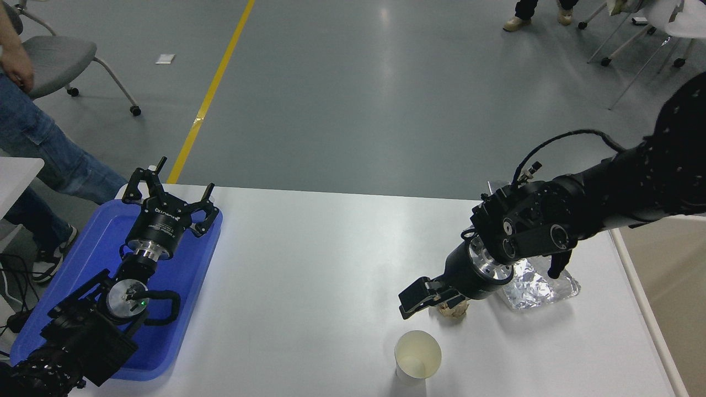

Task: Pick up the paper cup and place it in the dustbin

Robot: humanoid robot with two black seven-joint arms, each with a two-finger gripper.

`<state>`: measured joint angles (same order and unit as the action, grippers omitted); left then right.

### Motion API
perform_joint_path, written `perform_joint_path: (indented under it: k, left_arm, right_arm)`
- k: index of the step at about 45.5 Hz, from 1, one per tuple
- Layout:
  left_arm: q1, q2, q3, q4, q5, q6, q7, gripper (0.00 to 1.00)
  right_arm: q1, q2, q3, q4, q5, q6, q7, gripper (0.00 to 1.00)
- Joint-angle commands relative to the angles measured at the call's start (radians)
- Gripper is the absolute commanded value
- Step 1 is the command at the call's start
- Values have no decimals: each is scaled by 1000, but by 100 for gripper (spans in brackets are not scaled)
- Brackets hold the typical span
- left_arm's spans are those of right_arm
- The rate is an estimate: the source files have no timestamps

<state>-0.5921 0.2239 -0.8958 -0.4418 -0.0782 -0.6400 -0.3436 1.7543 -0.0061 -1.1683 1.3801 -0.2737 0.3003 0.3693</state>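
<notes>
The white paper cup (417,358) stands upright near the table's front edge, right of centre, with its cream inside showing. My right gripper (429,300) is open and empty. It hangs low over the table just behind the cup, a short way above and beyond its rim, not touching it. The beige dustbin (684,309) stands off the table's right side, only partly in view. My left gripper (168,184) is open and parked over the blue tray (83,259) at the left.
A crumpled brown paper ball (456,312) lies right under my right gripper, mostly hidden. A silver foil tray (535,288) lies behind it, partly covered by my right arm. A person (33,138) stands at the far left, beside a grey chair (55,58).
</notes>
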Motion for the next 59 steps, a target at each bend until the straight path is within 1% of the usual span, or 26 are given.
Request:
perform_joint_path:
  k: [1, 16, 33, 38, 43, 46, 49, 53, 55, 59]
  left_arm:
    - [0, 0, 0, 0, 0, 0, 0, 100]
    - [0, 0, 0, 0, 0, 0, 0, 100]
    - [0, 0, 0, 0, 0, -1, 0, 100]
    - [0, 0, 0, 0, 0, 0, 0, 100]
    - [0, 0, 0, 0, 0, 0, 0, 100]
    - [0, 0, 0, 0, 0, 0, 0, 100]
    - [0, 0, 0, 0, 0, 0, 0, 100]
    - [0, 0, 0, 0, 0, 0, 0, 100]
    - [0, 0, 0, 0, 0, 0, 0, 100]
    - [0, 0, 0, 0, 0, 0, 0, 100]
  right_arm:
    - [-75, 6, -14, -7, -4, -41, -1, 100]
    - [-136, 6, -13, -38, 11, -79, -1, 100]
    - [-220, 6, -24, -62, 16, -167, -1, 100]
    - [-240, 6, -42, -62, 16, -193, 0, 96]
    - [-249, 6, -44, -62, 7, -222, 2, 80]
    - [-253, 6, -50, -62, -4, -246, 2, 59]
    - [-253, 6, -66, -62, -4, -259, 2, 41]
    - [-248, 6, -77, -61, -2, -260, 5, 12]
    - [-245, 6, -79, -61, -1, -260, 6, 0]
    - [-243, 6, -80, -56, 2, -260, 10, 0]
